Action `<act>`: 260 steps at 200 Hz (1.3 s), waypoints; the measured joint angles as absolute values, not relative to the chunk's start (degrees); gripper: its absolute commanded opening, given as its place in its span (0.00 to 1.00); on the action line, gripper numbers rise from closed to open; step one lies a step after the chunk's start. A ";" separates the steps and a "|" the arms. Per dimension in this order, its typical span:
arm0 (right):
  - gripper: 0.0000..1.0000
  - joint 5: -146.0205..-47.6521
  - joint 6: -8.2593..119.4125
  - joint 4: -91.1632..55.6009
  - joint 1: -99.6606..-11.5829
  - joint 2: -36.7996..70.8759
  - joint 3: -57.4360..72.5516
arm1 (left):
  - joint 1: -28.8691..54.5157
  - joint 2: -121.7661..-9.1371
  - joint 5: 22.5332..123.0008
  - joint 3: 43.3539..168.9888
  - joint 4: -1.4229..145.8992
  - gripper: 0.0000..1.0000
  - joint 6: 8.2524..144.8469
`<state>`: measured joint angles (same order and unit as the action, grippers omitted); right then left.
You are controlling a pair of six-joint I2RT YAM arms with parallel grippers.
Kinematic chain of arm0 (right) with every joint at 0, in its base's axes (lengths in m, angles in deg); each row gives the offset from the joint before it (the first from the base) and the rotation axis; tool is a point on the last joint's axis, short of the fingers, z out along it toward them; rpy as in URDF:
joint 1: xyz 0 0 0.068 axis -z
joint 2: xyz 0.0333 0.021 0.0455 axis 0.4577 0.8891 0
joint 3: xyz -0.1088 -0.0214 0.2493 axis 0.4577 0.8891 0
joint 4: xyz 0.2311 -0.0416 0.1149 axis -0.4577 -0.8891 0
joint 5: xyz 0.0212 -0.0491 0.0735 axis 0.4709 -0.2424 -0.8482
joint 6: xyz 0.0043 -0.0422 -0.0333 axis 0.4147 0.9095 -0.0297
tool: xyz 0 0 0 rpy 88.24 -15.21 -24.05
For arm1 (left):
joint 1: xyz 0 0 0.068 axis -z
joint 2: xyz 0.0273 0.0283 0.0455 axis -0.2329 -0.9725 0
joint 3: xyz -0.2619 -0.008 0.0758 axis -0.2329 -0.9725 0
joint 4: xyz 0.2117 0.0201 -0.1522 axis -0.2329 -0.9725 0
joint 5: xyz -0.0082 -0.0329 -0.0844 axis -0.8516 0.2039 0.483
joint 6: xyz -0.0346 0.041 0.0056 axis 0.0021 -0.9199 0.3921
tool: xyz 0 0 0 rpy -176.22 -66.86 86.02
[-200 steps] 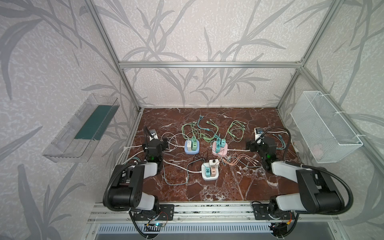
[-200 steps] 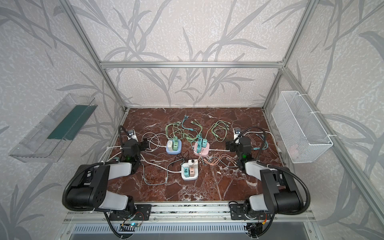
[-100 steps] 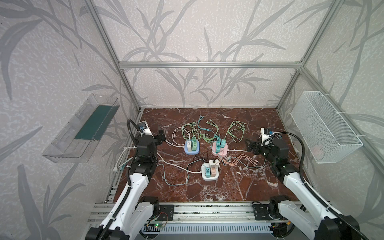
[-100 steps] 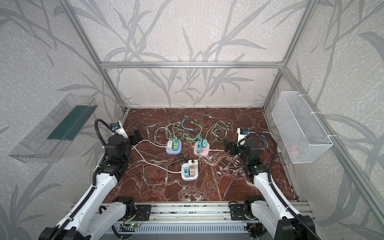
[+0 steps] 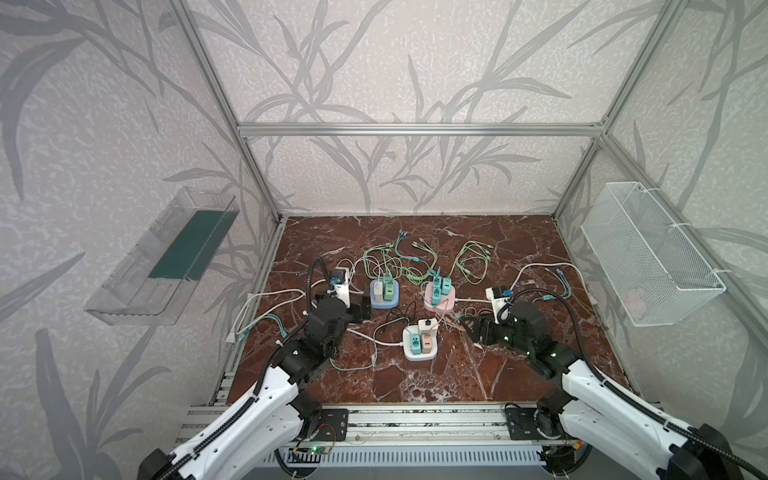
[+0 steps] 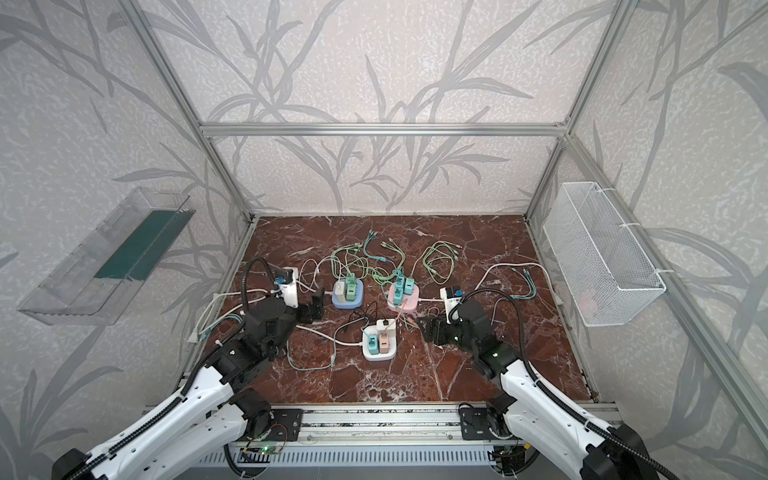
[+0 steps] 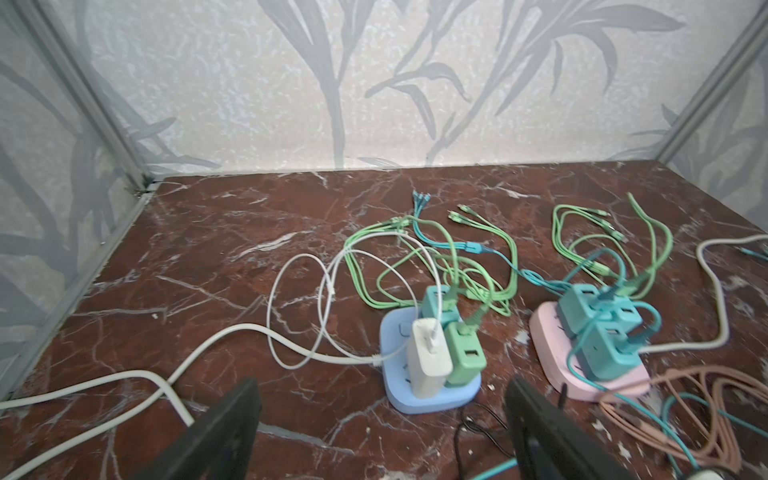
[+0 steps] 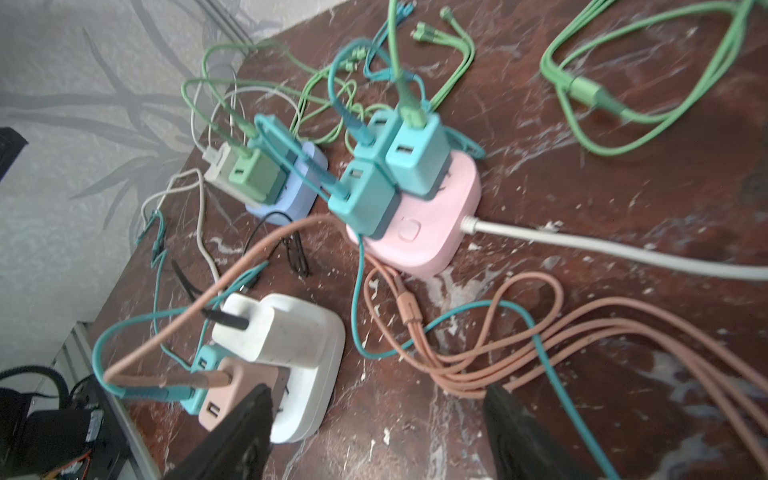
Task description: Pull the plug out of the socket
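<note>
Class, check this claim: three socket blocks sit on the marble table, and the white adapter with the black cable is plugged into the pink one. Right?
No. Three socket blocks sit on the marble table, but the white adapter with the black cable is plugged into the white block, not the pink block; the right wrist view shows it.

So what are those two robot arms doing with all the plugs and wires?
They're getting ready to pull a plug out. The left hand hovers open beside the blue socket block. The right hand hovers open near the white socket block and the pink socket block. Neither hand holds anything. All the plugs I can see sit in their sockets, so none has been pulled yet.
</note>
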<state>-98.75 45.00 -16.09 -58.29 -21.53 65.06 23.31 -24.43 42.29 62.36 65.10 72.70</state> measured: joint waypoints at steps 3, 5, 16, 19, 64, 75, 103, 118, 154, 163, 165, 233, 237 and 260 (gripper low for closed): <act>0.75 -98.29 44.65 -15.95 -58.94 -21.14 65.19 | 24.05 -24.28 42.14 62.20 64.90 0.89 72.72; 0.75 -98.31 44.39 -15.87 -59.36 -20.90 65.30 | 24.71 -24.17 42.03 62.07 64.82 0.89 72.81; 0.74 -97.64 43.36 -15.15 -61.24 -19.74 65.81 | 27.64 -23.84 41.70 61.66 64.07 0.88 73.05; 0.74 -97.24 42.97 -14.86 -61.74 -19.41 65.96 | 28.62 -23.78 41.59 61.61 63.77 0.87 73.18; 0.71 -95.30 39.93 -10.10 -69.61 -13.84 67.58 | 37.34 -23.54 44.22 59.01 62.28 0.79 73.99; 0.71 -95.10 39.69 -8.65 -71.47 -12.55 67.58 | 37.84 -23.54 46.31 57.94 62.24 0.77 74.20; 0.68 -95.06 39.10 -5.72 -73.52 -8.77 67.47 | 38.45 -23.97 52.54 55.95 62.43 0.73 75.08; 0.67 -95.10 38.78 -4.81 -73.70 -6.82 67.42 | 38.78 -25.24 56.24 55.69 62.70 0.72 75.12; 0.62 -95.45 38.84 -4.72 -73.74 -3.35 65.85 | 39.72 -30.18 63.28 55.67 64.86 0.61 74.34; 0.61 -95.73 38.78 -4.72 -73.74 -2.73 65.24 | 39.85 -31.75 64.61 55.67 65.60 0.61 73.92; 0.61 -95.78 38.82 -4.70 -73.74 -2.58 65.13 | 39.88 -32.15 64.81 55.67 65.89 0.61 73.77; 0.56 -96.46 39.15 -4.33 -73.74 1.20 63.05 | 40.12 -41.81 71.34 55.71 72.66 0.62 69.79; 0.56 -96.48 39.17 -4.35 -73.74 1.38 62.88 | 40.12 -42.25 71.52 55.75 72.93 0.62 69.48; 0.55 -96.50 39.45 -4.35 -73.74 2.16 62.07 | 40.12 -44.52 72.06 56.21 74.46 0.64 67.30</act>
